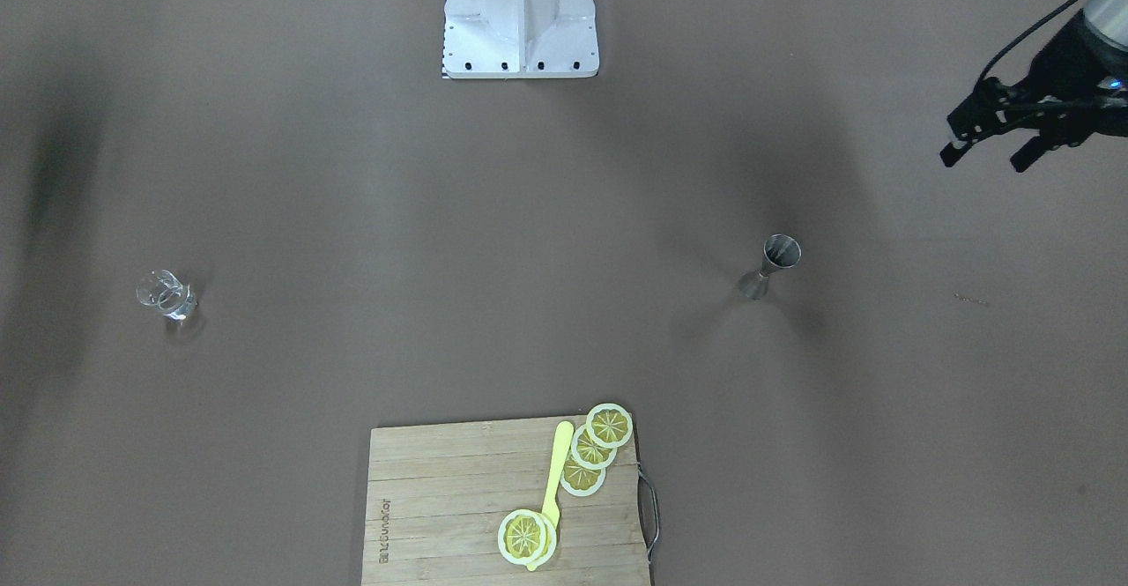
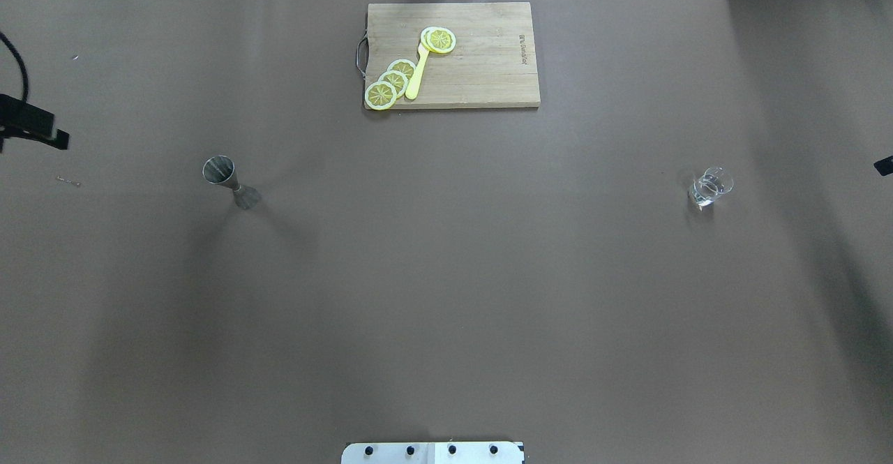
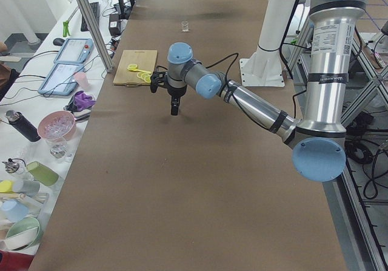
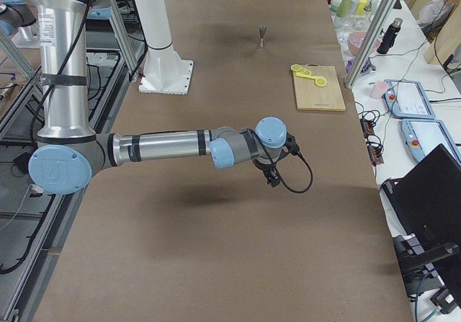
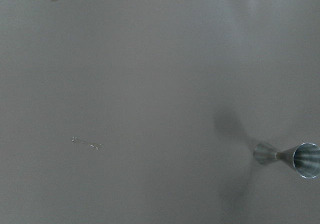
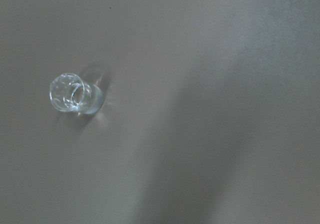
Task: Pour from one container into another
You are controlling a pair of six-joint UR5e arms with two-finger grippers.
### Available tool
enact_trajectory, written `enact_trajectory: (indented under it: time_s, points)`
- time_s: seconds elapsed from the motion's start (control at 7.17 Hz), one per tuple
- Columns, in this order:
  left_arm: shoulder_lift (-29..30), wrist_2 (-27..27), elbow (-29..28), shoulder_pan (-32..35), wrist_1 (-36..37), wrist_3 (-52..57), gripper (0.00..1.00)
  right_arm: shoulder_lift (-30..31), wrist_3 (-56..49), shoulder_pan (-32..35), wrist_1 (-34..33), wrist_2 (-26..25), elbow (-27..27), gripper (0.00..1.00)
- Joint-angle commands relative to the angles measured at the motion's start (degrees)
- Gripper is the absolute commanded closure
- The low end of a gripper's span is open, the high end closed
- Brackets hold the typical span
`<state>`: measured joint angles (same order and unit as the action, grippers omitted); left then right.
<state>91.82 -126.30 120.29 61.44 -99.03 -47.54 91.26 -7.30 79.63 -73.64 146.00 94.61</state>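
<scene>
A steel hourglass jigger stands upright on the brown table, on my left side. It shows at the right edge of the left wrist view as the jigger. A small clear glass stands upright on my right side. My left gripper hangs open and empty above the table's left end, well away from the jigger. Only a tip of my right gripper shows at the overhead view's edge, beyond the glass; it is open.
A wooden cutting board lies at the far middle edge, carrying yellow lemon slices and a yellow utensil. The robot's base stands at the near edge. A tiny scrap lies near the left gripper.
</scene>
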Motion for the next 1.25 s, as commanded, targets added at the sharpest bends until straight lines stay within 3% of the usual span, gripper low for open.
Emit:
enact_trajectory:
  time_s: [0.0, 0.14, 0.28, 0.42, 0.7, 1.12]
  points:
    - [1.9, 22.7, 5.2, -20.2, -1.8, -17.7, 0.02, 0.1, 9.6, 0.0, 9.9, 3.4, -4.7, 0.0]
    - [3.9, 33.3, 5.6, -26.3, -1.8, -18.3, 0.02, 0.1, 11.8, 0.0, 13.3, 4.4, -6.3, 0.0]
    - [3.6, 40.4, 6.6, -29.8, -2.2, -18.7, 0.02, 0.1, 13.6, 0.0, 17.4, 5.2, -7.7, 0.0]
    - [3.5, 43.2, 6.9, -30.8, -3.7, -20.8, 0.02, 0.2, 13.6, -0.2, 23.3, 5.3, -10.4, 0.0]
    - [-0.6, 57.9, 5.3, -38.3, -12.5, -24.0, 0.02, 0.5, 13.6, -0.5, 33.7, 5.3, -14.3, 0.0]
    - [-0.8, 75.7, -1.7, -47.2, -13.6, -34.1, 0.02, 2.9, 13.5, -3.2, 47.1, 3.6, -17.0, 0.0]
